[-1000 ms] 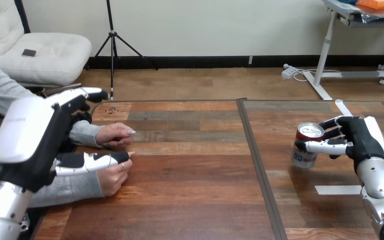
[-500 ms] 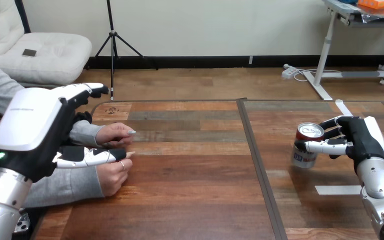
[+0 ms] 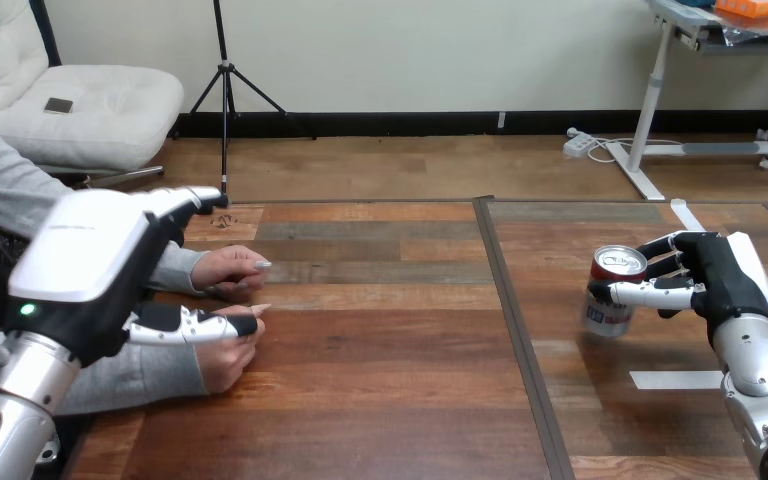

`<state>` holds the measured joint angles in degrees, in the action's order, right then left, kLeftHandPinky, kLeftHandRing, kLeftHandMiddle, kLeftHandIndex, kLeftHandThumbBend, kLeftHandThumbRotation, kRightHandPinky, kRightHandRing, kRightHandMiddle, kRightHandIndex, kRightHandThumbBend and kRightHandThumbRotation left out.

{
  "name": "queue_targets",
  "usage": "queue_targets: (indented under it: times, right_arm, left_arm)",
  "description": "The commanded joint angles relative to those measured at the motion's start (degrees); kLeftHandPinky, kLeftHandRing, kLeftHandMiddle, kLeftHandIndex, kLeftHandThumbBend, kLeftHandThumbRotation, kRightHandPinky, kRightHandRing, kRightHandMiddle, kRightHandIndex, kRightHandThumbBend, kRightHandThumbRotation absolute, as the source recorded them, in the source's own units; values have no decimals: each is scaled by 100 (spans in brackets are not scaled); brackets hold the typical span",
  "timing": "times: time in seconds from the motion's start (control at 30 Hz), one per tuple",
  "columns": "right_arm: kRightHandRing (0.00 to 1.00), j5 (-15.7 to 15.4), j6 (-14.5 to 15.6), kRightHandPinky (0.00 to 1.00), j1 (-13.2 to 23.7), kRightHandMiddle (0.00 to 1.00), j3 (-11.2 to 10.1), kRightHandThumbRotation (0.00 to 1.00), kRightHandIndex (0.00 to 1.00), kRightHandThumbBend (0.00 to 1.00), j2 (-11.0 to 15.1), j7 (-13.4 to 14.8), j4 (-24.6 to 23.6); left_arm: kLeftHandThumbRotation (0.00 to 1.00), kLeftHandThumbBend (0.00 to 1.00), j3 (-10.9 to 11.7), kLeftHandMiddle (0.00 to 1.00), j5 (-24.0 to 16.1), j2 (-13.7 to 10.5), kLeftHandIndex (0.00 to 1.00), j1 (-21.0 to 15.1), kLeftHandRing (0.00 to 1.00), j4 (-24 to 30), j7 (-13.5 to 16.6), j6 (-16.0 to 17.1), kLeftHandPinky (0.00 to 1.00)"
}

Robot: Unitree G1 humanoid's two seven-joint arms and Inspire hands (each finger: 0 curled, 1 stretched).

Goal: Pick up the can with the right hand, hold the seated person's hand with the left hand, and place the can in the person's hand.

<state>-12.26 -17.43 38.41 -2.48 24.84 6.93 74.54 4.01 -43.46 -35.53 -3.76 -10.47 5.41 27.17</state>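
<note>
A wooden surface (image 3: 390, 380) seen from above and behind the robot's two arms. At the right side, the robot's right hand (image 3: 720, 280) grasps a can (image 3: 605, 316). Its thumb crosses the can's near face and its fingers wrap the far side. The can stands upright with its silver top facing up, and whether its base touches the surface or sits just above it cannot be told. At the left side, the robot's left hand (image 3: 90, 260) is over the seated person's two hands, which rest close together on the surface. The left hand looks released, not clasping. Its fingers reach straight out above the person's farther hand (image 3: 232, 268), and its thumb hovers above the person's nearer hand (image 3: 222, 355), which is loosely curled. No finger is seen curled round either of the person's hands. The can is well apart from the person's hands, across most of the surface's width and directly to their right. The delivery therefore looks like a long leftward carry with the can kept upright. The left hand is by far the nearer to the person, and it has yet to close round a hand and turn the palm up.
</note>
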Motion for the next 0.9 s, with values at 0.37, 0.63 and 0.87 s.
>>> queue_targets:
  times: [0.37,0.63,0.87]
  right_arm:
    - [39,40,-207,35,406,44,-22,0,46,78,106,8,-153]
    - [39,6,-248,34,402,44,7,0,46,78,112,35,-172]
    - [38,-11,-237,34,408,44,24,0,46,78,106,46,-182]
  left_arm:
    - [51,100,-584,83,-92,-442,83,-773,79,-751,-184,-93,71]
    - [49,100,-844,82,-131,-530,82,-975,79,-1131,-188,-85,71]
    - [48,100,-1050,81,-249,-554,81,-1146,78,-1452,-151,-198,71]
